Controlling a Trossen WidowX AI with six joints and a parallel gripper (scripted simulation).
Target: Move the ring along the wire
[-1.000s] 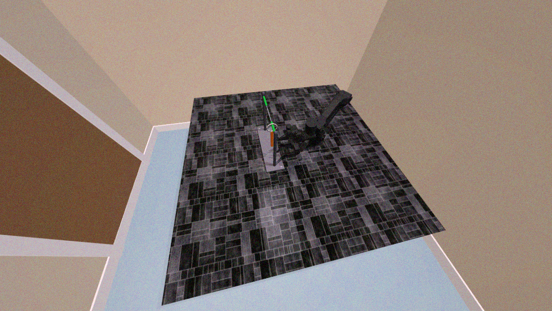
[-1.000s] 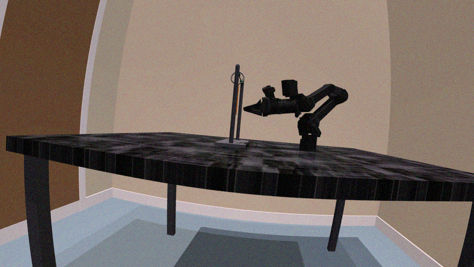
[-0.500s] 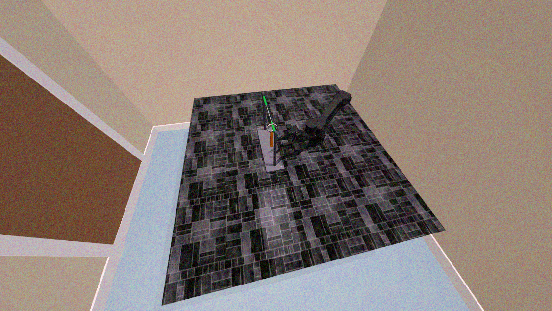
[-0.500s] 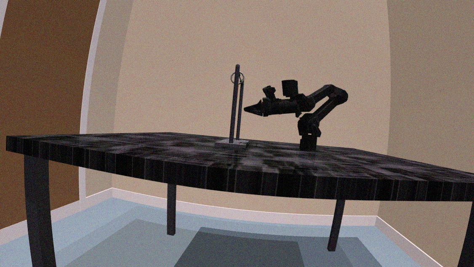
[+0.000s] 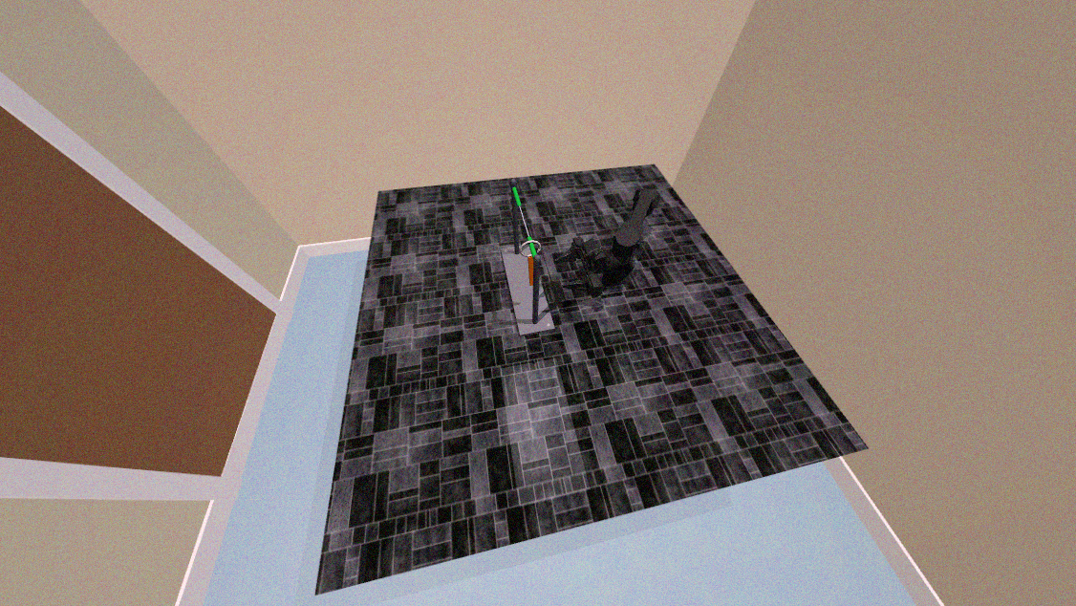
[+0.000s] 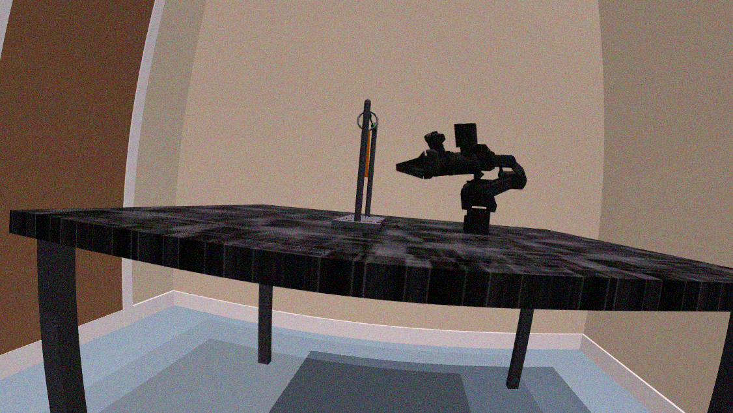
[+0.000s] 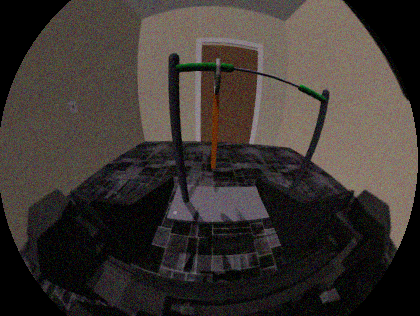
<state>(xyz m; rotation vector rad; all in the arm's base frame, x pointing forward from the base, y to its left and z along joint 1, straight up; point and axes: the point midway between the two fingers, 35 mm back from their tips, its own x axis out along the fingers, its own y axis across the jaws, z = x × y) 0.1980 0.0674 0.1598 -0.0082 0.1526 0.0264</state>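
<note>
The ring (image 5: 529,255) (image 6: 357,120) (image 7: 217,82) hangs around the green part (image 7: 195,67) beside the taller-looking left post (image 7: 176,115) in the wrist view, nearer that part's inner end. Its orange handle (image 5: 530,269) (image 6: 367,159) (image 7: 215,132) points straight down. The thin grey wire (image 5: 525,223) (image 7: 275,76) runs to the other green part (image 5: 516,196) (image 7: 311,92) at the other post (image 5: 516,233) (image 7: 317,135). My gripper (image 5: 562,272) (image 6: 397,166) is open and empty, on the robot's side of the handle with a gap between them. It touches neither ring nor wire.
The posts stand on a light grey base plate (image 5: 519,301) (image 6: 340,222) (image 7: 230,200) on the dark patterned table (image 5: 451,422) (image 6: 205,236). The base plate's near edge faces the arm. A brown door (image 7: 230,115) is in the room behind.
</note>
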